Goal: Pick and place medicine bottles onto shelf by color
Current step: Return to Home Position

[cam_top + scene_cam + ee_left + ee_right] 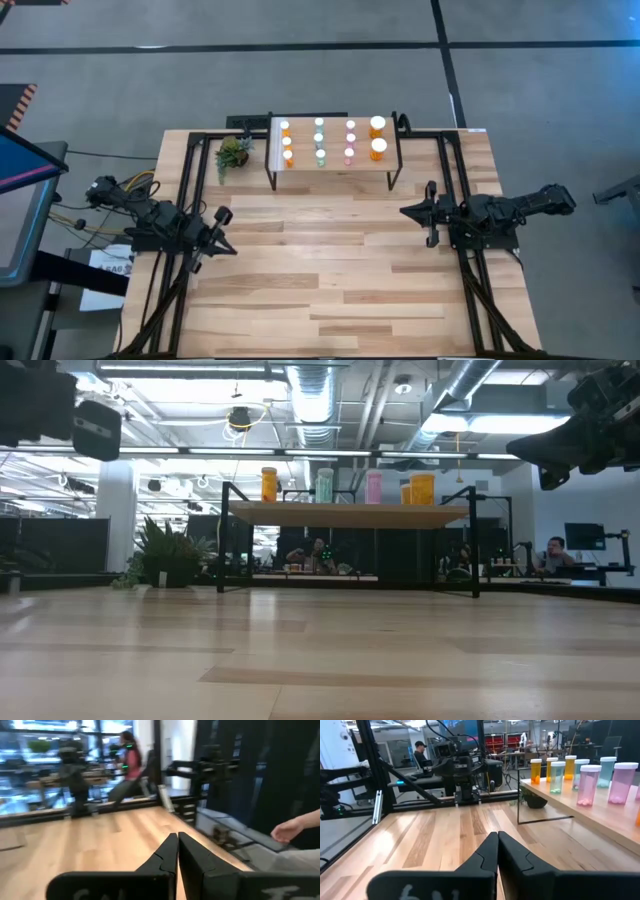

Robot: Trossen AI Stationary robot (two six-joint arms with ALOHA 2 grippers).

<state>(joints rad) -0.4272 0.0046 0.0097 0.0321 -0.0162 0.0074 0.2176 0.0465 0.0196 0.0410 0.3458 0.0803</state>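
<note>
The medicine bottles [330, 141] stand upright in rows on the shelf [335, 167] at the table's far middle: orange at its left, then teal, pink, and two larger orange ones at its right. They also show in the right wrist view [590, 777] and the low view [345, 485]. My left gripper [228, 232] is shut and empty above the table's left side. My right gripper [408, 213] is shut and empty above the table's right side, near the shelf's right leg.
A small potted plant [233, 154] stands left of the shelf. Black frame rails [195, 170] run along both sides of the table. A person's hand [292, 827] shows beyond the table's edge in the left wrist view. Bare wood lies in front of the shelf.
</note>
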